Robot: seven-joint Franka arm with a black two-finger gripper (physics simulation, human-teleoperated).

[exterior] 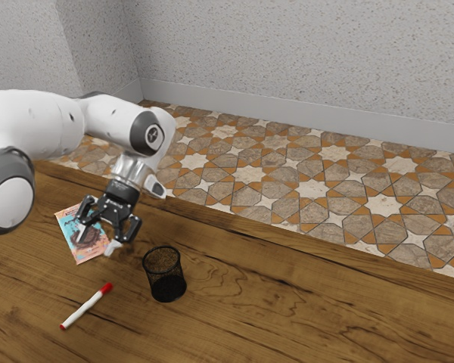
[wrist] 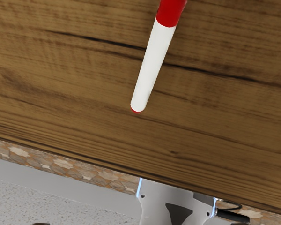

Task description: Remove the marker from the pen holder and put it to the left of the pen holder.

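Two fingers stand wide apart in the exterior view, nothing between them, and the end effector [exterior: 96, 240] hangs above the bench [exterior: 234, 325] by the booklet [exterior: 85, 253]. Down on the wood, here's the marker [exterior: 85, 306], lying flat and well apart from the upright pen holder [exterior: 165, 276], toward the exterior view's left of it! It's out of the holder, so this looks like the finishing stage; whose left the task means, I can't settle. If this spot counts, the play is simple: I lift clear, fingers spread, and swing nothing across the barrel, because a nudge could set it rolling. If it needs another spot, I straighten up, line the fingers across the barrel's middle, descend gently and close evenly. Look at the pose: my arm [exterior: 129, 121] arches over from the exterior view's left, bends at the wrist, and the hand leans as it points downward. Over to the wrist view, and the marker lies lengthwise ahead of the hand, red cap [wrist: 171, 13] farther from my base [wrist: 171, 201] than the tail end. With base and wall [wrist: 51, 201] in sight, the hand seems tilted, so I'd level it before any regrasp.
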